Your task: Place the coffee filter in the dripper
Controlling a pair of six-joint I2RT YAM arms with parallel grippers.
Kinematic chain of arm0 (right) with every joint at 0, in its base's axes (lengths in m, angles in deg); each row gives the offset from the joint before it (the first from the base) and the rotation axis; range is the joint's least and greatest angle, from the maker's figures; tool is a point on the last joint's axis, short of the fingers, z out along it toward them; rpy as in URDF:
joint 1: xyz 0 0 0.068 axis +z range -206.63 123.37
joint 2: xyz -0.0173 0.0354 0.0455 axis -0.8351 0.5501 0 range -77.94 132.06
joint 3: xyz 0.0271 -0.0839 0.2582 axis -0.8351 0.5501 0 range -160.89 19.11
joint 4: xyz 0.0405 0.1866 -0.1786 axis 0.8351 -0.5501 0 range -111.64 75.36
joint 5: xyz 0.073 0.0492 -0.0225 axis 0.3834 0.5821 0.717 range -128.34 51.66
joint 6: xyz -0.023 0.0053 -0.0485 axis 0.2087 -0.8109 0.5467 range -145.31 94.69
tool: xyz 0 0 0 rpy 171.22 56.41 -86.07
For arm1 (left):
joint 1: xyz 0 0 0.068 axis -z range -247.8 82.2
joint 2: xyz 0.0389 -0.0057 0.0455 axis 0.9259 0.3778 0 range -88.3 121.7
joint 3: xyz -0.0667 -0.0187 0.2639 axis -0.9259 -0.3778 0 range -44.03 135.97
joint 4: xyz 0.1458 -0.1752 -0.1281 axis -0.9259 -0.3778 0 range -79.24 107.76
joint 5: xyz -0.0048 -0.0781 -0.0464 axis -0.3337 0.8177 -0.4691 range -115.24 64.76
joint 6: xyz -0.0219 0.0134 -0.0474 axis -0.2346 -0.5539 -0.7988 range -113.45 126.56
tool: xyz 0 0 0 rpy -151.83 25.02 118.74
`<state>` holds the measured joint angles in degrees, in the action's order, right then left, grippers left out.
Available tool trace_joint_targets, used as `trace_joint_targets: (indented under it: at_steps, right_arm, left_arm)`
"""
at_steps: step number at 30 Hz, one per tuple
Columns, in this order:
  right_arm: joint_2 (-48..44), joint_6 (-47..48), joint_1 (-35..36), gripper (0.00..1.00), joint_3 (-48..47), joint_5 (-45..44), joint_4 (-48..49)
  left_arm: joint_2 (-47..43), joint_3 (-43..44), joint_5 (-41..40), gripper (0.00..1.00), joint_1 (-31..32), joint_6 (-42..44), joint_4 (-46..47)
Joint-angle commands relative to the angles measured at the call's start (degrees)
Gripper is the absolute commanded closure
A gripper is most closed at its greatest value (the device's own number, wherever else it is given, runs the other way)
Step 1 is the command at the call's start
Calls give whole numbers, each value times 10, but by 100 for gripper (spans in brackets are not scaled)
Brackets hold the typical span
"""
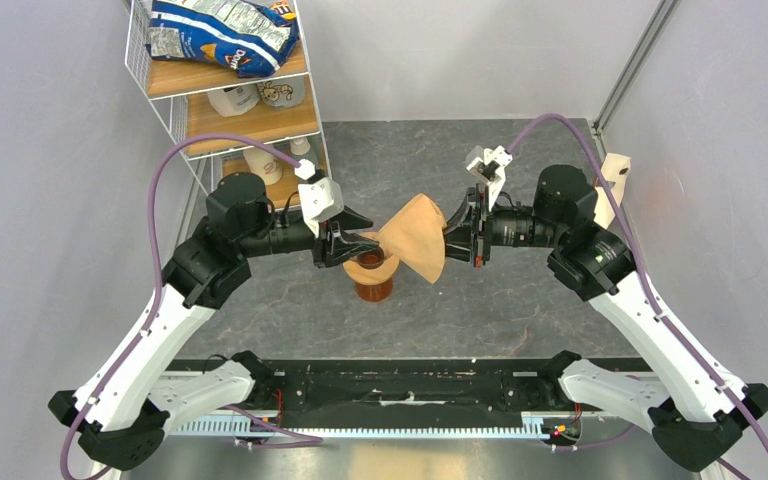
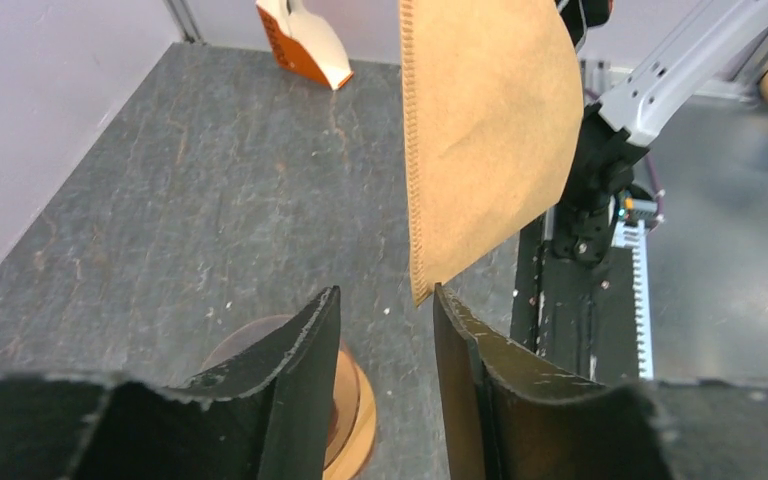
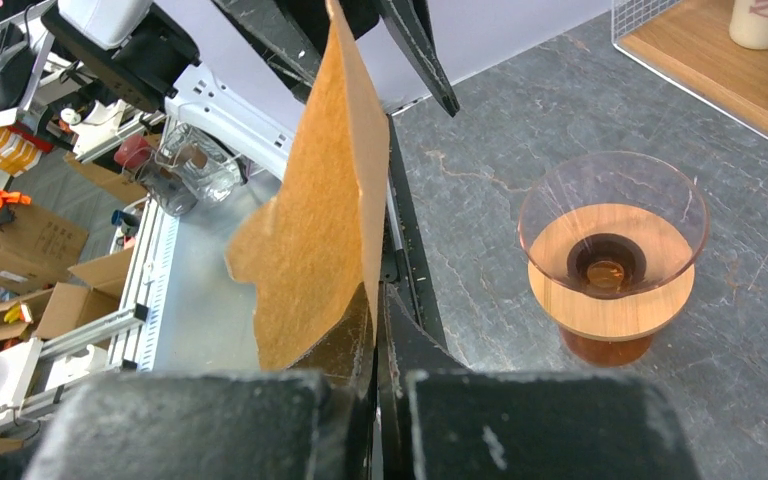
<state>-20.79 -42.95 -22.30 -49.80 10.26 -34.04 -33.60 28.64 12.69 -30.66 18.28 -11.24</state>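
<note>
Pale grey walls (image 1: pixel 40 150), dark grey stone-look tabletop (image 1: pixel 410 160), white wire shelf unit (image 1: pixel 146 62) with wooden boards (image 1: pixel 260 125) at back left.

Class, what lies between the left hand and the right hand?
The coffee filter, pinched by the right hand, its far edge near the open left hand; the top external view shows it.

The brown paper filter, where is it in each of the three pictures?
Top view: the paper filter is in the middle of the picture.
Left wrist view: top middle, reaching the upper edge.
Right wrist view: left of middle, standing upright.
Shared landmark: the wooden dripper, close by the filter in every view.
</note>
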Motion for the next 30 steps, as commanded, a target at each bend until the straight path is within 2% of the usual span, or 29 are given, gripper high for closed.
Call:
trace_joint_targets:
  at_steps: [1,5,11,19,25,26,28,30]
  right_arm:
    - [-15,24,0,100,6,28,1]
    - [-14,30,0,100,5,33,0]
    - [-15,44,0,100,4,41,-7]
    - [-25,57,0,100,9,41,-6]
    - [-26,65,0,100,11,39,-6]
    - [-26,67,0,98,11,38,-6]
    - [-27,78,0,67,8,32,-11]
    - [-28,98,0,51,5,25,-19]
  left_arm:
    - [-9,-10,60,56,-6,-71,52]
    - [0,-10,105,60,-7,-89,67]
    - [12,-11,125,67,-7,-113,98]
    - [26,-15,148,97,-7,-174,117]
    - [25,-21,156,98,-7,-192,124]
    - [25,-21,157,98,-7,-194,122]
    - [29,-20,163,98,-7,-204,117]
    - [35,-20,177,98,-7,-217,111]
